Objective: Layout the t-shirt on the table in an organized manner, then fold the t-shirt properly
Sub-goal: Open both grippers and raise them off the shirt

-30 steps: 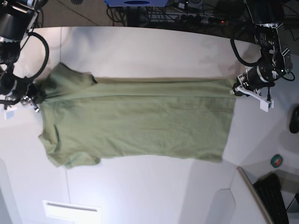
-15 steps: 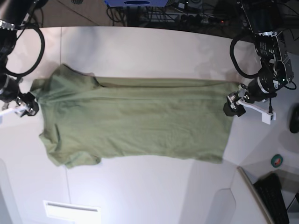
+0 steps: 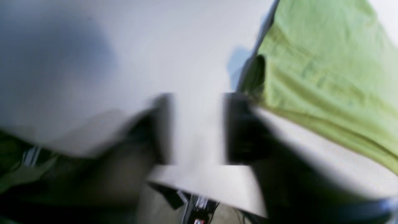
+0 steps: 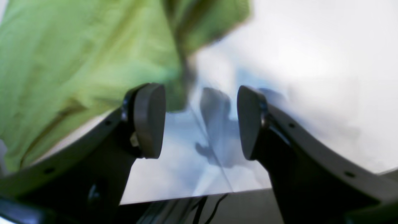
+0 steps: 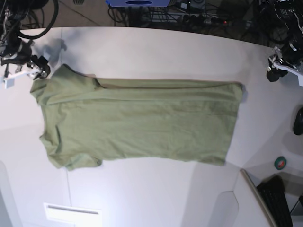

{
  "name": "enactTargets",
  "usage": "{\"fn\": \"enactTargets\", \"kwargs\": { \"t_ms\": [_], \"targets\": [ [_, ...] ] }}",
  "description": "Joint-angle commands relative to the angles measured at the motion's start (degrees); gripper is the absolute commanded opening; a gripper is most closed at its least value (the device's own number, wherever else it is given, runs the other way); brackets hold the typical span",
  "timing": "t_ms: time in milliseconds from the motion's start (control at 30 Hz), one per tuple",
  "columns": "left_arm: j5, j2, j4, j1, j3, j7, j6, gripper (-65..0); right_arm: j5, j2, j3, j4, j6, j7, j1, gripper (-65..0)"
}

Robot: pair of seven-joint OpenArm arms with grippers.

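Observation:
The olive-green t-shirt (image 5: 137, 123) lies flat across the white table (image 5: 142, 47), sleeves and neck toward the base view's left, hem toward its right. My right gripper (image 5: 40, 68) hovers just off the shirt's far left shoulder corner. In the right wrist view it (image 4: 200, 121) is open with the shirt's corner and table showing between its pads (image 4: 149, 119), and the t-shirt (image 4: 77, 56) lies to the upper left. My left gripper (image 5: 273, 73) sits apart from the hem corner, near the table's right edge. The blurred left wrist view shows it (image 3: 199, 127) open and empty, beside the t-shirt (image 3: 326, 68).
A black keyboard (image 5: 277, 201), a small green round object (image 5: 280, 163) and a dark mouse-like object (image 5: 298, 120) lie at the right. A white label (image 5: 73, 213) sits near the front edge. Cables cover the dark floor (image 5: 156, 12) beyond the far edge.
Both grippers opened, let go of the shirt's far corners and drew away toward the table's far edge. The shirt's far edge has settled flat.

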Motion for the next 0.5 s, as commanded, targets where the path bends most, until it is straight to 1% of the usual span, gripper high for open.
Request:
{"fn": "enactTargets", "kwargs": {
  "t_ms": [0, 33, 67, 133, 300, 400, 467],
  "targets": [
    [-1.03, -0.81, 0.58, 0.04, -0.34, -0.85, -0.61, -60.9, 0.83, 0.42, 0.15, -0.33, 0.76, 0.57, 0.91, -29.7],
    [-1.03, -0.81, 0.58, 0.21, -0.16, -0.85, -0.52, -65.0, 0.83, 0.25, 0.15, -1.38, 1.91, 0.57, 1.35, -29.7],
    [-1.03, -0.72, 0.58, 0.48, -0.16, -0.85, -0.44, -65.0, 0.83, 0.16, 0.15, -2.17, 3.49, 0.57, 1.44, -29.7],
    [-1.03, -0.72, 0.58, 0.83, 0.01, -0.85, -0.52, -65.0, 0.83, 0.07, 0.15, -2.88, 4.98, 0.57, 2.06, -29.7],
    [-1.03, -0.63, 0.49, 1.09, 0.01, -0.85, -0.61, -65.0, 0.74, 0.16, 0.06, -5.16, 5.25, 0.57, 3.46, -29.7],
    [-1.03, -0.72, -1.62, 1.27, 0.01, -0.85, -0.61, -65.0, 0.74, 0.68, -4.51, -5.25, 5.34, 0.66, 3.73, -29.6],
    [-1.03, -0.81, -2.85, 1.18, 0.01, -0.85, -0.61, -65.0, 0.74, 0.68, -6.97, -5.25, 5.34, 2.07, 3.73, -29.6]
  ]
}}
